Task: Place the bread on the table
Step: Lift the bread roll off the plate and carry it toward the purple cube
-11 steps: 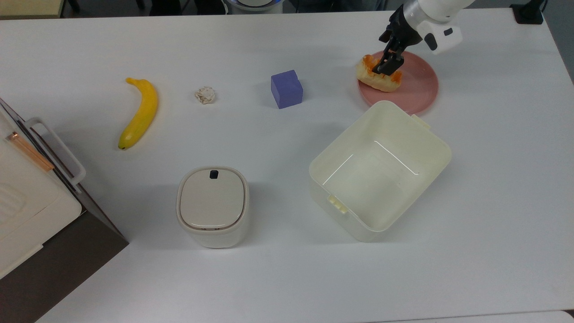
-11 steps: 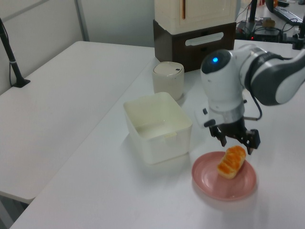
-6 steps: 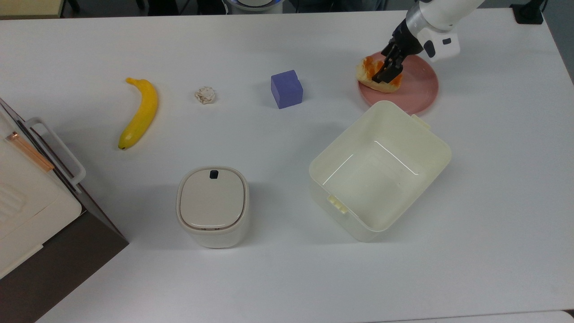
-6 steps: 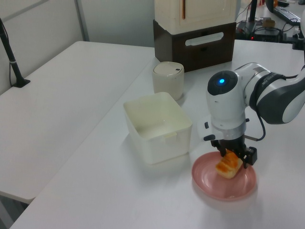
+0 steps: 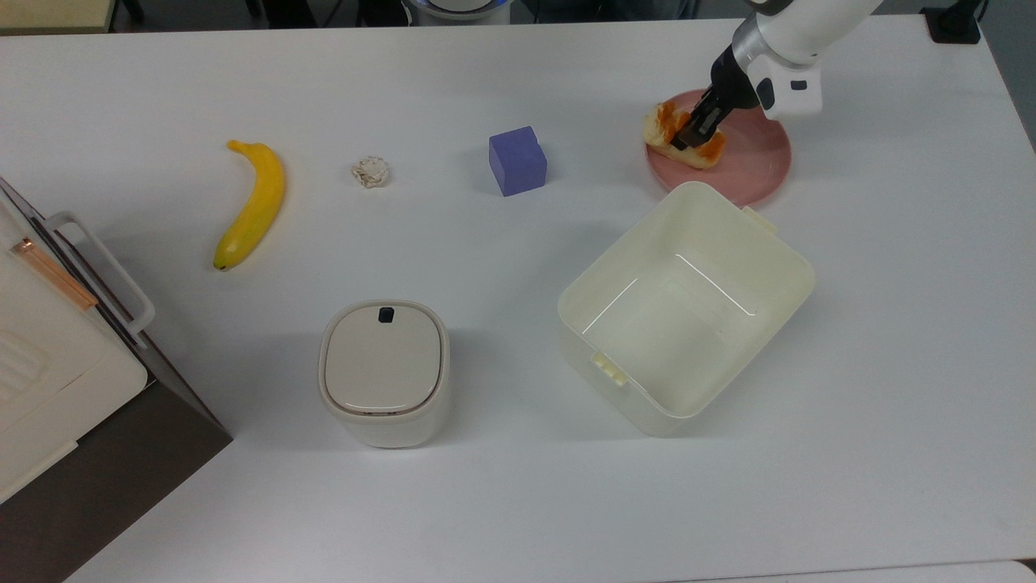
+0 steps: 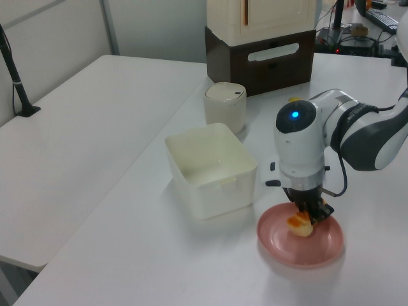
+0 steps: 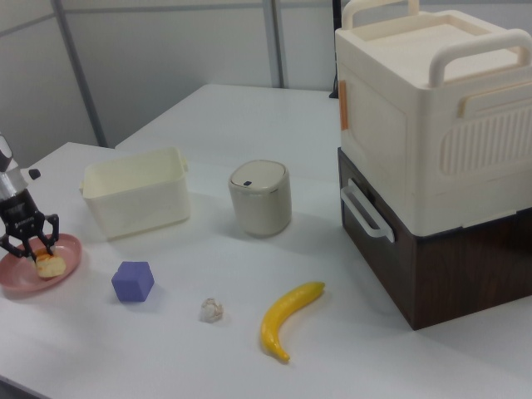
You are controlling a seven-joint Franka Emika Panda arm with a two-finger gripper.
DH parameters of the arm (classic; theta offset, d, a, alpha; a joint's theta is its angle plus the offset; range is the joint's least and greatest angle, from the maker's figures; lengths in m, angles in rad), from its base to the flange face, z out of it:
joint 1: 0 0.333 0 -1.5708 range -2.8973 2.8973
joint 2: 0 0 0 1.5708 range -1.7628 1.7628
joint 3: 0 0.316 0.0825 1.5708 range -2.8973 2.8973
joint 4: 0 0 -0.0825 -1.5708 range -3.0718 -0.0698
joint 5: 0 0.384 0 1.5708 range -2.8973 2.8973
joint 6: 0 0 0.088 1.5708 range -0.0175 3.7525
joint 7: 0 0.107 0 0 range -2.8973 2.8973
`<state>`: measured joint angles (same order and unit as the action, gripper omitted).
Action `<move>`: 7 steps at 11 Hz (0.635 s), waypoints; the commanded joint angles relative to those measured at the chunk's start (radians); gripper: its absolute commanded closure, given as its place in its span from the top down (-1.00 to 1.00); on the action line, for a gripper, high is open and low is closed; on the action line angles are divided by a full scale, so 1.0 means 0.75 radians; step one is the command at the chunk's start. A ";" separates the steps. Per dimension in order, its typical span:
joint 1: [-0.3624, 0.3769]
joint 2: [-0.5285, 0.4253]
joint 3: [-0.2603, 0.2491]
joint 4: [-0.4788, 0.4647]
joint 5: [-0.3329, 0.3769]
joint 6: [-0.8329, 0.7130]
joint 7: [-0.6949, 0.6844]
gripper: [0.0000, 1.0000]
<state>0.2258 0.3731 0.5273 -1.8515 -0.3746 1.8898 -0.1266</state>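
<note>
Meanwhile, the gripper (image 5: pixel 694 134) straddles the bread (image 5: pixel 681 136), fingers (image 7: pixel 41 241) closed in against its sides across its middle. It lies on the pink plate (image 5: pixel 749 166) near a worktop (image 5: pixel 518 502) corner. Likely light, soft and easily crushed, it suits a gentle mid-length pinch. No writing is readable.

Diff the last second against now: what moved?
The pincer came down onto the bread on the plate, its fingers now straddling the roll and closed in against its sides. The bread stayed on the plate. Banana, cube, bin and lidded canister are unmoved.
</note>
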 commanded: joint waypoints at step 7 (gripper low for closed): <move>-0.115 -0.336 -0.363 0.006 0.148 -0.110 -0.266 -0.38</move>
<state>0.1335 0.1712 0.3923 -1.8140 -0.3026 1.8357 -0.2270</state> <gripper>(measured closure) 0.687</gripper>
